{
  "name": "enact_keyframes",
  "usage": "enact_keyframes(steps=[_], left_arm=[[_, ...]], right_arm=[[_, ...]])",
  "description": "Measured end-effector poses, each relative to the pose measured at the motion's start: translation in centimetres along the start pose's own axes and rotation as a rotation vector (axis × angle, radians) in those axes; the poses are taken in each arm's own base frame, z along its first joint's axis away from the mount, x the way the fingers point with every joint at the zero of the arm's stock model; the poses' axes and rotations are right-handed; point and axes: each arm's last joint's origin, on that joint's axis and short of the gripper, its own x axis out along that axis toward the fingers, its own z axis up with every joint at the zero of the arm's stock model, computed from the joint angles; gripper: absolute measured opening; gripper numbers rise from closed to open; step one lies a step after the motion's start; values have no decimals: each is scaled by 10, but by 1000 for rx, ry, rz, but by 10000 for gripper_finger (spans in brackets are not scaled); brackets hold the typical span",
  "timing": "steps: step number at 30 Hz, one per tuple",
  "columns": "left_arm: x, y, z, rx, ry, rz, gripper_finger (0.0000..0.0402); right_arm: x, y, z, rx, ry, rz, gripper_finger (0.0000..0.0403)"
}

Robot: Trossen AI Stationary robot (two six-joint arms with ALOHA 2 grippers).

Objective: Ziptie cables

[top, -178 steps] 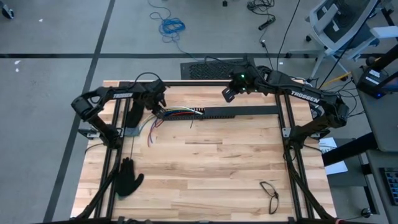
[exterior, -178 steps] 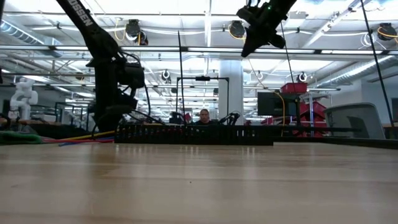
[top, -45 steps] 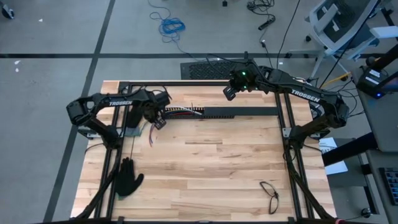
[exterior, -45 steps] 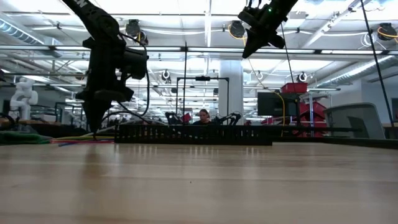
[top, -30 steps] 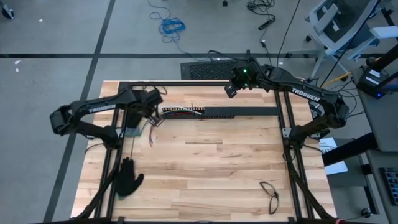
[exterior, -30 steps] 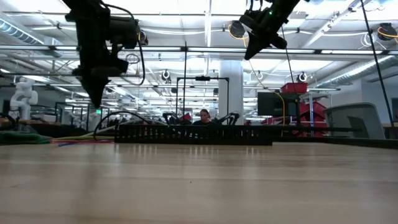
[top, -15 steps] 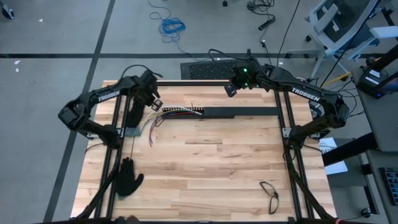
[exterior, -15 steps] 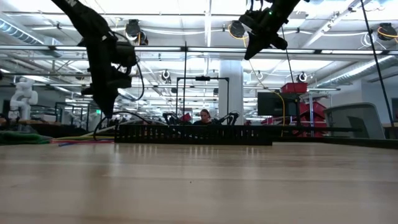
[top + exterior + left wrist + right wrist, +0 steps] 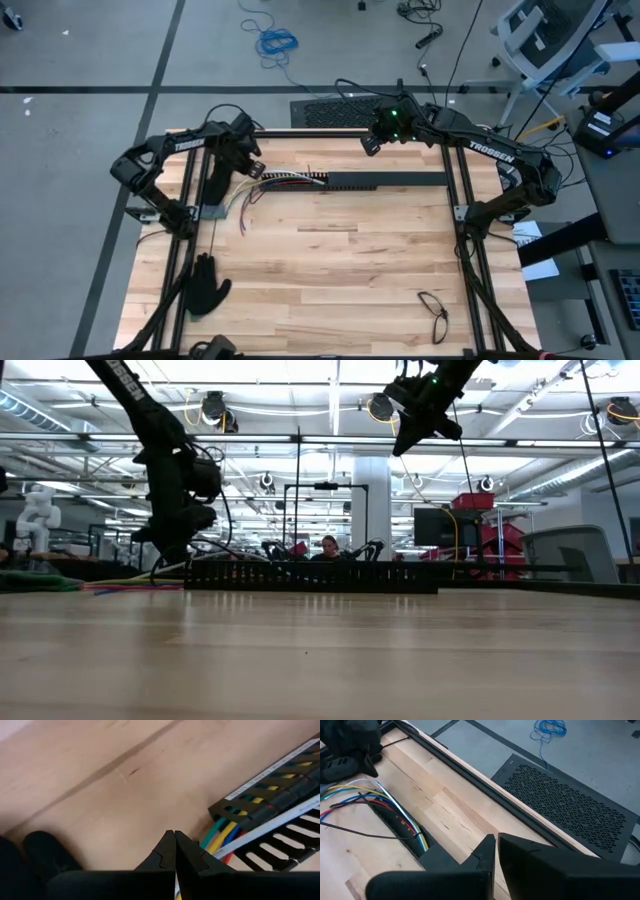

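L gripper (image 9: 250, 167) sat low over the far-left part of the table (image 9: 330, 260), fingers pressed together w/ nothing between them; the wrist view showed the two tips meeting in a point. Right beneath and just ahead of those tips lay the cables (image 9: 226, 831), green, yellow, blue and red strands running into the open end of the black slotted bar (image 9: 385, 180). From above, the cables (image 9: 285, 180) fanned out from the bar's near end toward the L gripper, loose ends trailing down past it onto the wood. A thin dark strip (image 9: 362, 832), likely a ziptie, curved across the board beside the wires, on the side away from the L gripper's arm; can't tell if it touched them.

R gripper (image 9: 370, 145) hung high above the far edge of the table, well apart from the cables, fingers clamped shut on nothing. Below and beyond it was a perforated black panel (image 9: 560, 805) on the floor.

A black glove (image 9: 205, 285) lay well back from the L gripper, near the front-left corner. Eyeglasses (image 9: 434, 314) lay at front right, far from both grippers.
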Motion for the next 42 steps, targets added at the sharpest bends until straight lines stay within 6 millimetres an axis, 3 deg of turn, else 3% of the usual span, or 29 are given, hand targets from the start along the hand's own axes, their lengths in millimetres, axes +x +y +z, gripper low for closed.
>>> enact_keyframes(steps=[15,23,27,33,36,38,40,42], left_arm=[[3,-29,-13,45,108,-77,0],[5,-29,-34,93,259,148,0],[1,-29,-33,94,263,191,0],[-42,-40,-14,124,23,261,0],[-59,-41,-16,121,-26,270,0],[-67,-40,-23,105,29,276,0],[-80,-46,-29,65,35,220,0],[-95,-60,-31,98,-88,50,0]], right_arm=[[0,0,-1,-15,5,-1,18],[0,0,-1,-25,7,-1,18],[0,0,-1,-28,7,-2,18],[0,0,0,-28,1,-1,18],[0,0,0,-29,0,-1,18],[0,0,0,-34,-1,-2,18],[0,0,0,-34,-1,-2,18],[0,0,0,-33,-4,-4,18]])
